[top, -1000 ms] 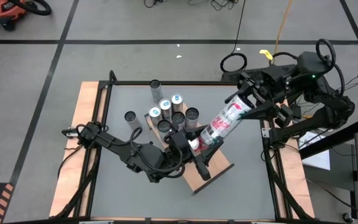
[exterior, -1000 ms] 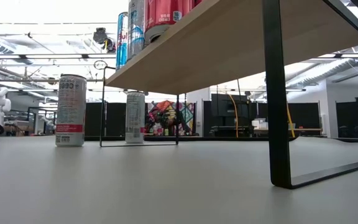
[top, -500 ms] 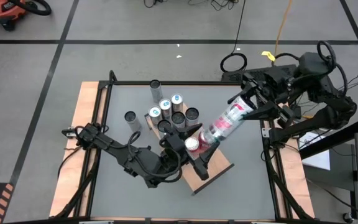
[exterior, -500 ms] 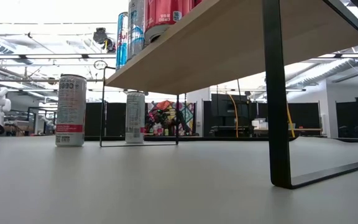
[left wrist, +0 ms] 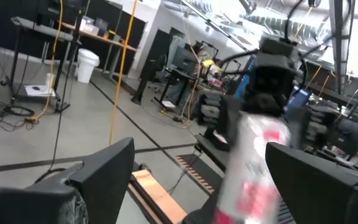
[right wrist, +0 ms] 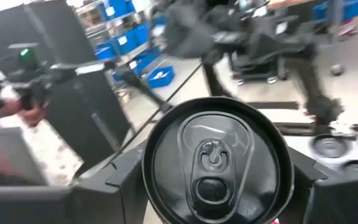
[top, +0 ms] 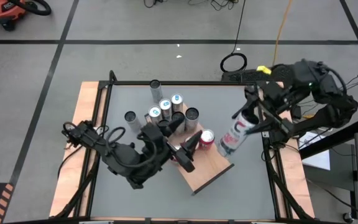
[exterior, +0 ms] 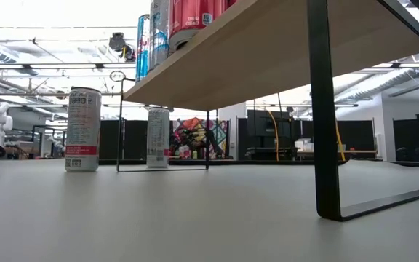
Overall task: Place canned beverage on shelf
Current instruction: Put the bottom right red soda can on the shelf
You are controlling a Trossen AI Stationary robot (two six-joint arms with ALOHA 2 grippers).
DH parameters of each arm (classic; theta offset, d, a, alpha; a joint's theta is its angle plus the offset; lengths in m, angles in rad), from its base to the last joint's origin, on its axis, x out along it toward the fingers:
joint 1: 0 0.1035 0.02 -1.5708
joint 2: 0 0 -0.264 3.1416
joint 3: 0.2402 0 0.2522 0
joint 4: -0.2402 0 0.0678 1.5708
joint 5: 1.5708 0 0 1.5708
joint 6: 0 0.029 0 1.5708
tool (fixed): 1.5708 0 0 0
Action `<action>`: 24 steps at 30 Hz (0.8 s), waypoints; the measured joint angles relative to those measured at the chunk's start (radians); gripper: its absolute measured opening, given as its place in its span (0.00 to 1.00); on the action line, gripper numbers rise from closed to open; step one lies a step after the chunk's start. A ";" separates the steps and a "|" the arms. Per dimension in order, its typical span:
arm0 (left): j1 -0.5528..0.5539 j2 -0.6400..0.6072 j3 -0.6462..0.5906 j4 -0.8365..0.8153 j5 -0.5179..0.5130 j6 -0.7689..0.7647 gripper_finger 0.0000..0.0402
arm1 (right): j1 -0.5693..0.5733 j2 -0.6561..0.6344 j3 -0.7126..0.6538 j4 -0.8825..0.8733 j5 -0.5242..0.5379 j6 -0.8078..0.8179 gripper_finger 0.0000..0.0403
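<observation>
right gripper [top: 252, 118] | white can [top: 235, 134] pulled back off shelf [top: 207, 174] | left gripper [top: 182, 149] withdrawn (empty)

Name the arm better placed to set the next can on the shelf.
Right. Its pincer already holds a white-and-red can beside the shelf. The left pincer is open and empty over the shelf.

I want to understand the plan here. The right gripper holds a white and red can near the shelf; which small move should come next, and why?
Probably the right gripper should carry its white and red can over the bare part of the shelf. The can hangs tilted beside the shelf edge, and the left gripper stands open near the red can.
</observation>
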 joint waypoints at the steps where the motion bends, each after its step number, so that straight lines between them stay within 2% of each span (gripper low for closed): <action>1: 0.000 -0.005 0.000 -0.007 -0.001 0.001 0.91 | 0.013 0.007 0.000 0.000 -0.002 0.000 0.55; 4: 0.001 -0.018 0.000 -0.029 -0.009 0.000 0.91 | 0.052 0.031 0.000 -0.003 0.011 -0.007 0.55; 9: 0.001 -0.051 0.000 -0.072 -0.015 0.000 0.91 | 0.125 0.072 0.000 -0.010 0.099 -0.059 0.55; 17: -0.003 -0.107 0.000 -0.246 -0.006 -0.144 0.91 | 0.205 0.140 0.000 -0.027 0.128 -0.144 0.55; 24: -0.029 -0.145 -0.001 -0.404 0.016 -0.243 0.91 | 0.224 0.189 -0.071 0.059 0.164 -0.108 0.55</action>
